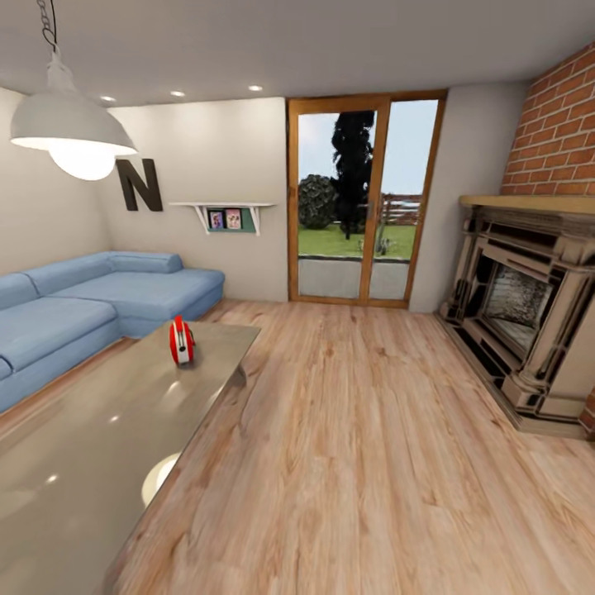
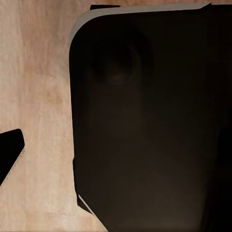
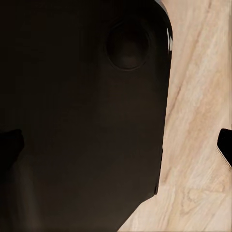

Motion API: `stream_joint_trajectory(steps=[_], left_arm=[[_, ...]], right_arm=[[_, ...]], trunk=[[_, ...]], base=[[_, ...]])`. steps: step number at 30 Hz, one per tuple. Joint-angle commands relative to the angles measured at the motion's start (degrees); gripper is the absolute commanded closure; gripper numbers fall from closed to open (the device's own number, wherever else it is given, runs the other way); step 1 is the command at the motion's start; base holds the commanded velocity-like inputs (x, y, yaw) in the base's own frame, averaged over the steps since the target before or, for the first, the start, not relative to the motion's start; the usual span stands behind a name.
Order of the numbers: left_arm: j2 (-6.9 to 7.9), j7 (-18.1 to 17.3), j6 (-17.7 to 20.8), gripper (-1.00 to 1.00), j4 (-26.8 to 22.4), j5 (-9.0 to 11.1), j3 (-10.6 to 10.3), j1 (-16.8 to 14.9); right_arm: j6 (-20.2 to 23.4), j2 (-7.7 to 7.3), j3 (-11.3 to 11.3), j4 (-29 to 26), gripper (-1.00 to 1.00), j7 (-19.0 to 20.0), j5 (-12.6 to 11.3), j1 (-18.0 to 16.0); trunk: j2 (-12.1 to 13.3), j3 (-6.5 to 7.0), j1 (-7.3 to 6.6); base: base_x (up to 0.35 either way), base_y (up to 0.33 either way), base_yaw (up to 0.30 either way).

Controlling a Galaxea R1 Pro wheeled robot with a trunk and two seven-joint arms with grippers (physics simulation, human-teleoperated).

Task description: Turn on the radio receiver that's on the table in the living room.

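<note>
Head view, left to right. White dome pendant lamp [image 1: 70,124] hangs at upper left, lit. Below it a blue corner sofa [image 1: 91,302] runs along the left wall and wraps the far corner. A dark letter N [image 1: 138,184] hangs on the beige wall, and beside it a small white shelf [image 1: 223,211] carries two framed pictures.

The table [image 1: 91,446], glossy grey, reflective, stretches from lower left toward the room's middle. The radio receiver [image 1: 181,340] stands upright on its far end: red body, white trim, seen end-on, well apart from the sofa. Dial not readable from here.

Light wood plank floor [image 1: 355,446] spreads across the middle and right. A wood-framed glass door [image 1: 364,198] on the far wall opens on grass and trees. At far right, a fireplace [image 1: 529,306] with a brick chimney breast [image 1: 558,124] above its mantel.

Left wrist view: a large dark rounded panel of the robot's own body [image 2: 145,130] over wood floor; one black fingertip [image 2: 10,154] of the left gripper at the edge. Cannot tell whether the claw is apart or together.

Right wrist view: same dark panel [image 3: 82,121], floor beside it, two black fingertips [image 3: 225,145] of the right gripper, one at each side edge. The claw is apart
</note>
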Motion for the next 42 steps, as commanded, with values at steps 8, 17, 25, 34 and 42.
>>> stream_joint_trajectory(steps=[8, 17, 25, 34, 42], left_arm=[[0.08, 0.0, 0.0, -1.0, 0.0, 0.16, 0.05, 0.0], [0.09, 0.0, 0.08, -1.0, 0.0, 0.18, 0.06, 0.0], [0.09, 0.02, 0.09, -1.0, 0.0, 0.18, 0.06, 0.0], [0.02, 0.0, 0.09, -1.0, 0.0, 0.71, 0.06, 0.0], [0.01, 0.03, 0.09, -1.0, 0.0, 0.71, 0.06, 0.0]], right_arm=[[0.0, 0.0, 0.0, 0.0, -1.0, 0.0, 0.0, 0.0], [-0.03, 0.06, 0.0, 0.0, -1.0, 0.0, 0.0, 0.0], [0.0, 0.09, 0.0, 0.0, -1.0, 0.0, 0.0, 0.0], [-0.02, 0.09, 0.0, 0.0, -1.0, 0.0, -0.02, 0.0], [-0.09, 0.02, 0.0, 0.0, -1.0, 0.0, 0.0, 0.0]], trunk=[[0.0, 0.0, 0.0], [0.0, 0.0, 0.0], [0.0, 0.0, 0.0], [0.0, 0.0, 0.0], [0.0, 0.0, 0.0]], base=[[0.318, 0.034, -0.001], [0.323, 0.074, 0.0], [0.323, 0.078, 0.0], [0.323, 0.078, 0.0], [0.323, 0.077, -0.022]])
